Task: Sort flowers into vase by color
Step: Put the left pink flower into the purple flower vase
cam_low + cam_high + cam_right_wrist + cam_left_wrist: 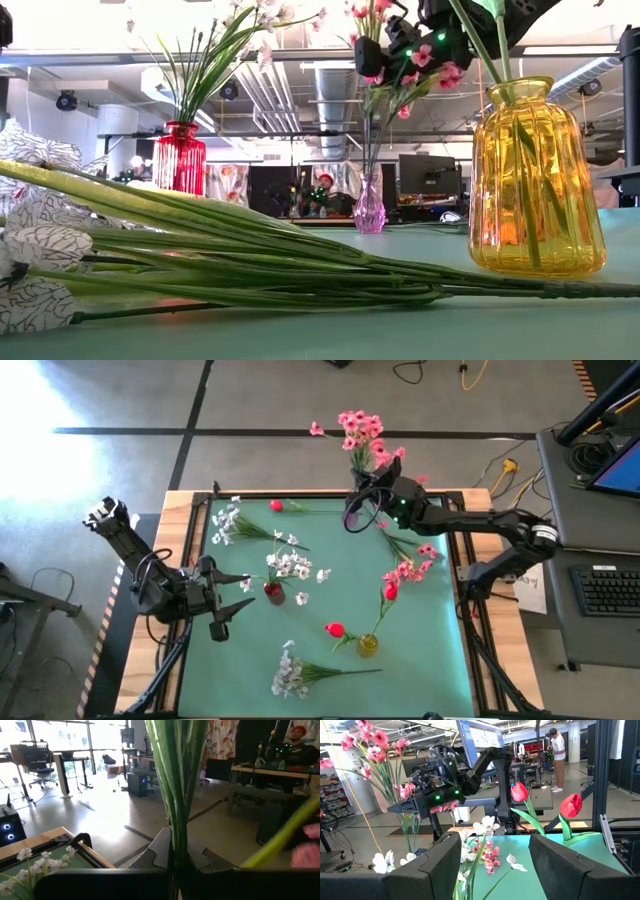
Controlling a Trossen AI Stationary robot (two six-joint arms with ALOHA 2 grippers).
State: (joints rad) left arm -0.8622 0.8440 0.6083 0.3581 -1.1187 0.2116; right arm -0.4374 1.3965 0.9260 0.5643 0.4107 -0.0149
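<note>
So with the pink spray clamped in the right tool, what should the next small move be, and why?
Probably lower it. The right tool is shut on the pink spray's stems, holding it above the far table edge, where the clear purple vase stands. The left tool waits open.

**Stems clamped in the right gripper**

You're looking past the right gripper [176,862], its dark fingers [155,851] closed on a bundle of green stems [177,780] rising upright between them. Pink blossoms [305,855] blur nearby. White blossoms [30,857] lie on the green table [20,865], beside its wooden edge.
</note>
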